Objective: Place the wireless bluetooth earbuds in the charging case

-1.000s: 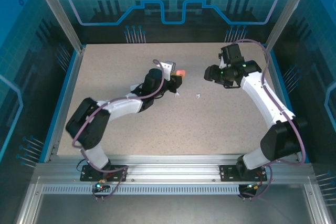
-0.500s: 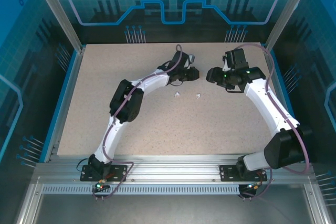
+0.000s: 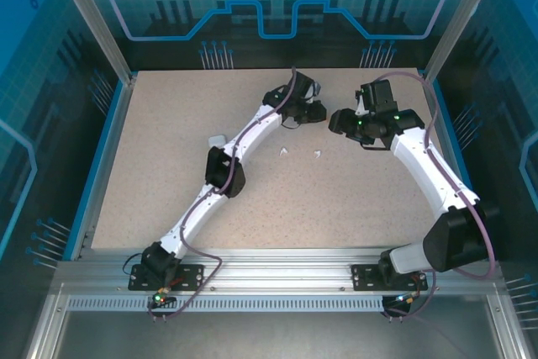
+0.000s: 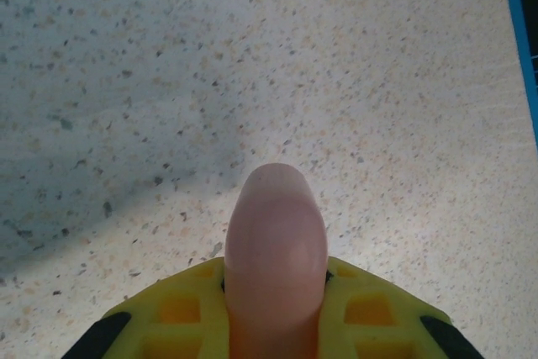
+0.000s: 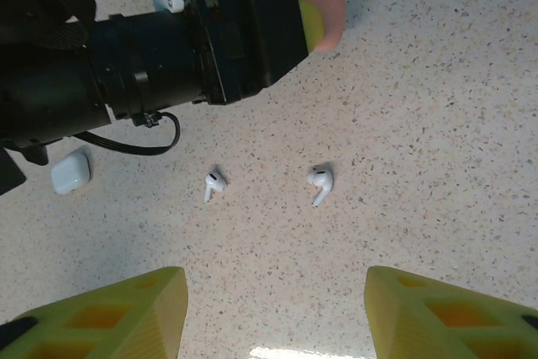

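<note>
**Currently: earbud and case positions, gripper states**

1. White earbud A (image 5: 213, 184) and white earbud B (image 5: 320, 182) lie flat on the speckled table (image 3: 168, 166), near each other but not touching.
2. In the top view, white earbud A (image 3: 285, 153) and white earbud B (image 3: 318, 155) sit side by side past mid-table. They are on the near side of both gripper heads.
3. Orientation, right wrist view: each earbud has its rounded head on the far side and its stem running back toward the camera.
   - The long axis of white earbud A leans slightly toward the white case.
   - The long axis of white earbud B runs almost straight toward the right gripper, with a slight curve at the head.
4. The white case (image 5: 71, 171) rests on the table, apart from white earbud A and on the left arm's side. In the top view the white case (image 3: 217, 140) lies just beside the left arm's elbow.
5. The left gripper (image 4: 276, 292) is clamped on a pink case (image 4: 276, 216).
   - The long axis of the pink case follows the line of the fingers.
   - Its rounded end projects past the fingertips.
   - It hangs above bare table.
   - In the right wrist view the pink case (image 5: 324, 14) protrudes from the gripper's tip, beyond the two earbuds.
   - Whether its lid is open cannot be told.
6. The right gripper (image 5: 273, 283) has its jaws apart with bare table between them. Both white earbuds lie ahead of its yellow fingers (image 5: 126, 317).
7. In the top view the left gripper (image 3: 315, 112) and the right gripper (image 3: 334, 120) face each other closely.
</note>
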